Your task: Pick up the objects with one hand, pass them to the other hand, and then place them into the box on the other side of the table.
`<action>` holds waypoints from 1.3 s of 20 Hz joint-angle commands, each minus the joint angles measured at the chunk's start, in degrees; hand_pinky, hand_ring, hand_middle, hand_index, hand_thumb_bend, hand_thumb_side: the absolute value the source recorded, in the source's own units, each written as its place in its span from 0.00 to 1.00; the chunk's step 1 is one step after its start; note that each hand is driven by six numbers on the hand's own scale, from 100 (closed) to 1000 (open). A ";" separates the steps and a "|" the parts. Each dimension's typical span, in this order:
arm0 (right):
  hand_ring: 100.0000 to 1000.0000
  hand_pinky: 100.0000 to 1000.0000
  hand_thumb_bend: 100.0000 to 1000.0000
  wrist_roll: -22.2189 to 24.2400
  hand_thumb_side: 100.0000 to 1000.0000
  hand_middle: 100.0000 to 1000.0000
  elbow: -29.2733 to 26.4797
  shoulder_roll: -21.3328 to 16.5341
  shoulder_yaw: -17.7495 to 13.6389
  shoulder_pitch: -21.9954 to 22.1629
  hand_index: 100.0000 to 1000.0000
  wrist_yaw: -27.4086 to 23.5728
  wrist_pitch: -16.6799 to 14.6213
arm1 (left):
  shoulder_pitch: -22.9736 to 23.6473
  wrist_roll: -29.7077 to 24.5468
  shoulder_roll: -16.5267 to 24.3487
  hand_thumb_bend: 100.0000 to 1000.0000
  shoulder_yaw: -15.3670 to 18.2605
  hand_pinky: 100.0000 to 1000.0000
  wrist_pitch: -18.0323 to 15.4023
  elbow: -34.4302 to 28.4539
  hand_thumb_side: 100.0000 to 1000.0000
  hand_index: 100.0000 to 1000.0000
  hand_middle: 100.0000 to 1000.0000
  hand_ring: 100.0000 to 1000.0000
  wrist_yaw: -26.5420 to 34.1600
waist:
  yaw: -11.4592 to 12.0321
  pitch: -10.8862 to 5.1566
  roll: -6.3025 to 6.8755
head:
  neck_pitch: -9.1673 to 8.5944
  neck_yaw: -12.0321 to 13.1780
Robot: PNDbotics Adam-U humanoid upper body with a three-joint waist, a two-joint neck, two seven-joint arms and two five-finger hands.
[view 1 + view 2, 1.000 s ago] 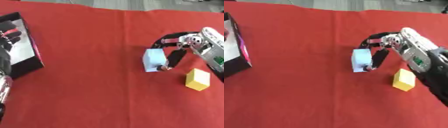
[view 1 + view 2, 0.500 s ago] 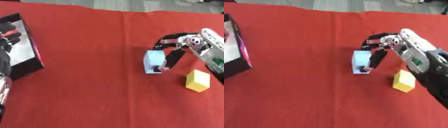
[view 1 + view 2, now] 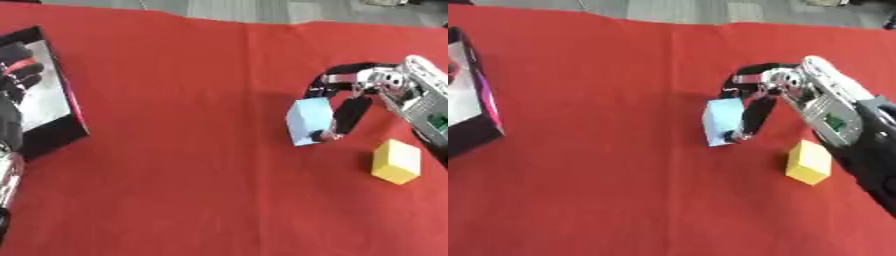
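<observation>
Since a second ago, little has moved: the right hand (image 3: 376, 87) still curls its fingers (image 3: 350, 112) around the pale blue block (image 3: 308, 121), ready to lift it off the red tabletop (image 3: 192, 150). A yellow block (image 3: 395, 161) waits at 4 o'clock. At 9 o'clock, over the box (image 3: 48, 100), the left hand (image 3: 10, 125) hovers; I cannot tell its fingers.

A red cloth (image 3: 175, 150) covers the bench and fills nearly the whole view, smooth and evenly lit (no hard shadows fall across it). Beyond the cloth's far edge runs a narrow strip of grey floor (image 3: 710, 10), paler than the cloth. At the far right corner past the cloth, something light and indistinct sits on that floor.
</observation>
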 commanded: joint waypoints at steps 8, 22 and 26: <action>0.59 0.80 0.22 -5.79 0.00 0.47 -10.48 -1.47 -5.14 0.34 0.52 -2.63 6.82 | -1.67 -0.49 1.97 0.09 0.17 0.82 -0.35 -2.63 0.90 0.76 0.71 0.70 -0.19 | -0.77 -0.74 1.22 | 0.08 0.68; 0.57 0.78 0.00 -28.65 0.00 0.47 -16.05 4.22 -6.07 3.07 0.52 -12.34 13.92 | -3.68 -4.99 17.70 0.00 -2.92 0.80 3.46 -9.38 0.79 0.76 0.71 0.70 -2.44 | -0.27 -2.05 2.95 | 0.68 1.83; 0.57 0.77 0.00 -33.08 0.00 0.47 -15.27 6.25 -5.03 3.18 0.52 -15.22 13.87 | -5.17 -7.04 22.06 0.00 -4.69 0.80 5.37 -10.91 0.76 0.77 0.71 0.71 -2.80 | 0.26 -2.35 3.24 | 0.52 1.70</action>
